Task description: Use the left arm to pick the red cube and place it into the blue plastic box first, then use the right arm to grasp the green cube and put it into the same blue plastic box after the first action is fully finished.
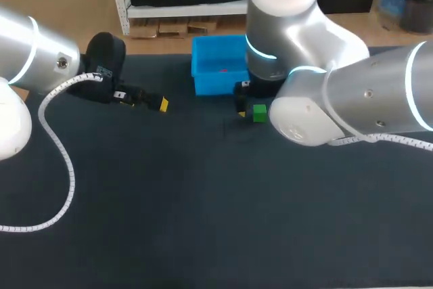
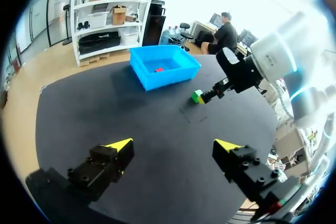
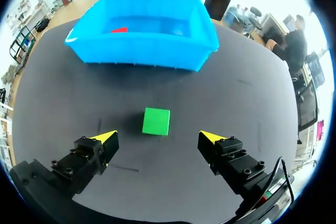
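The red cube lay inside the blue plastic box at the far side of the dark desk. The green cube rested on the desk near the box, just ahead of the right gripper, whose fingers stood wide apart and did not touch it. The left gripper hung over the desk, well apart from the box, its fingers also spread and holding nothing.

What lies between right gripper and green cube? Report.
Only bare dark tabletop separates the right gripper from the small green cube, per the right wrist view.
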`<action>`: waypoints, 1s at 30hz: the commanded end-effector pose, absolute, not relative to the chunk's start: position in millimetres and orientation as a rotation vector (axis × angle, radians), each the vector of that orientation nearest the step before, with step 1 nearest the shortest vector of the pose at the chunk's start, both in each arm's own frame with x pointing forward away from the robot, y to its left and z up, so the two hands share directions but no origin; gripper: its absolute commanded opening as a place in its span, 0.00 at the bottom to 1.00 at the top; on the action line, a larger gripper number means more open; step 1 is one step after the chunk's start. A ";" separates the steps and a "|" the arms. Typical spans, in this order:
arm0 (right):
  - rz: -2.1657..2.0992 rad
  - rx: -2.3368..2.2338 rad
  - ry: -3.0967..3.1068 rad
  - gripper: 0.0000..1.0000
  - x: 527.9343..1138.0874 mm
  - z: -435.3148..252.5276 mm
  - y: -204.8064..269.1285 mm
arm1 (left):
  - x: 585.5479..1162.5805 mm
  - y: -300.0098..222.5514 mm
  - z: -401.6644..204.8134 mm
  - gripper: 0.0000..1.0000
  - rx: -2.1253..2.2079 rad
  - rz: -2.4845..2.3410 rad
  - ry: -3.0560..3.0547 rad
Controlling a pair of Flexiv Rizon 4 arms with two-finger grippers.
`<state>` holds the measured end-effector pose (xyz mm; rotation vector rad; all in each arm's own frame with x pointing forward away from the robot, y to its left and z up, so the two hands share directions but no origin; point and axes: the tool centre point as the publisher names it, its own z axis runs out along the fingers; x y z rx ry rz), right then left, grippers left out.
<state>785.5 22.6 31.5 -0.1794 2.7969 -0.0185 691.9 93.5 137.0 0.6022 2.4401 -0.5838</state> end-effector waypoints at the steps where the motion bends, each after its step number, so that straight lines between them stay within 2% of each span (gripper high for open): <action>1: -0.022 -0.180 2.804 1.00 799.7 22.4 26.7 | 691.7 95.2 136.0 1.00 0.606 -0.594 2.432; 25: -0.021 -0.170 2.823 1.00 817.8 1.9 19.5 | 691.7 95.2 136.0 1.00 0.606 -0.594 2.432; 26: -0.021 -0.171 2.823 0.96 817.9 1.7 19.7 | 691.7 95.2 136.0 1.00 0.606 -0.594 2.432; 27: -0.020 -0.172 2.824 0.49 818.0 1.5 19.9 | 691.7 95.2 136.0 1.00 0.606 -0.594 2.432; 28: -0.020 -0.169 2.825 0.29 818.0 1.4 19.9 | 691.7 95.2 136.0 1.00 0.606 -0.594 2.432; 29: -0.019 -0.168 2.817 0.00 818.0 1.2 19.8 | 691.7 95.2 136.0 1.00 0.606 -0.594 2.432; 30: -0.018 -0.167 2.822 0.00 817.9 1.3 19.4 | 691.7 95.2 136.0 1.00 0.606 -0.594 2.432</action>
